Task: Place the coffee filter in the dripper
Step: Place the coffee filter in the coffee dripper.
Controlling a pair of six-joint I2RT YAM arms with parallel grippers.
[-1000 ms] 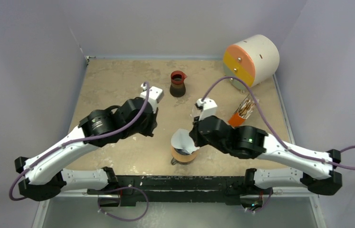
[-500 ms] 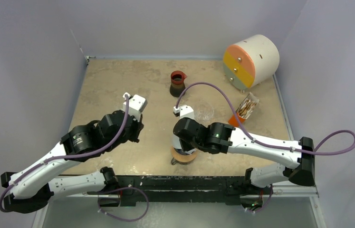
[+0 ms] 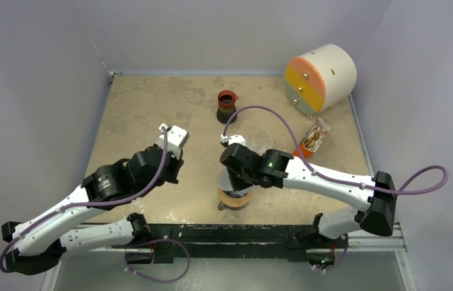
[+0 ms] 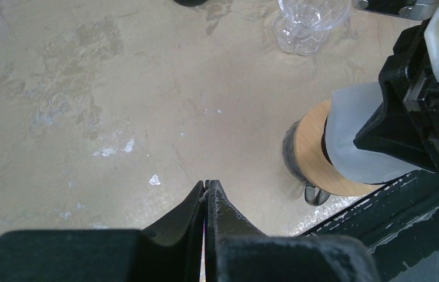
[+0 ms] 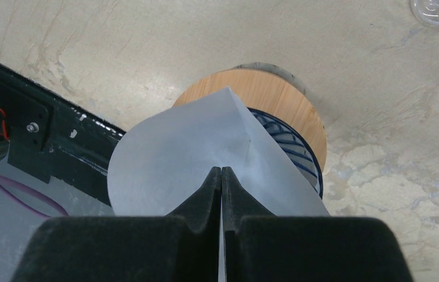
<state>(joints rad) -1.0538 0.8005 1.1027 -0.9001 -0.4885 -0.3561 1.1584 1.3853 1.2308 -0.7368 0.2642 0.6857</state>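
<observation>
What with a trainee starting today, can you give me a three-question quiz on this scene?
1. True or false: the right tool is shut on the paper filter.
2. The blue dripper sits in: A wooden ring, B glass cup, C drawer box?
3. Fill in: the left tool is shut and holds ____.
Key: 1 false; 2 A; 3 nothing.
</observation>
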